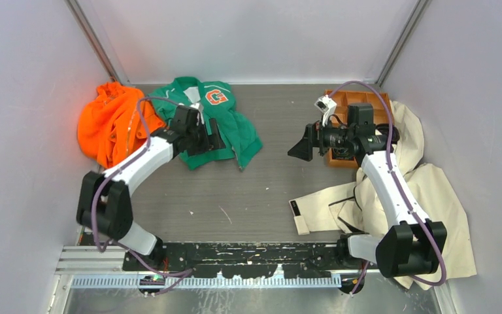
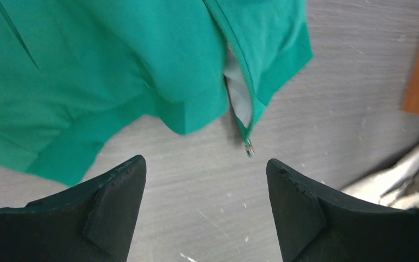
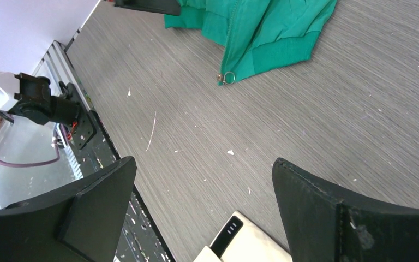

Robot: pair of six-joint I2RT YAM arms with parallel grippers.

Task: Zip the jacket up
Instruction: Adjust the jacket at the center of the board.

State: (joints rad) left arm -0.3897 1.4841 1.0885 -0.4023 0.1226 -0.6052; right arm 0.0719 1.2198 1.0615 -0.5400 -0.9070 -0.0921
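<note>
Showing from both wrists: jacket's (image 3: 262, 33) ring pull (image 3: 228, 77).

Count, garments on the table (image 1: 261, 196): 3.
- green jacket (image 1: 235, 127): 1, upper centre-left of the top view.
- orange garment (image 1: 108, 121): 1, upper left.
- cream coat (image 1: 431, 190): 1, right side down to lower right.

Count, details:
- "G" patch (image 1: 216, 97) on the jacket: 1.
- zipper pull (image 3: 227, 77), a metal ring at the jacket hem, top centre of the right wrist view: 1.
- black label (image 1: 294, 207) on the cream coat, lower centre: 1.

Brown tray (image 1: 342, 99), upper right, partly hidden: 1.

Arms: 2, the left arm (image 1: 140, 160) and the right arm (image 1: 382, 180).

Grippers: 2, the left gripper (image 2: 204, 169) and the right gripper (image 3: 204, 166). Two fingers (image 2: 117, 196) each, 4 total.
</note>
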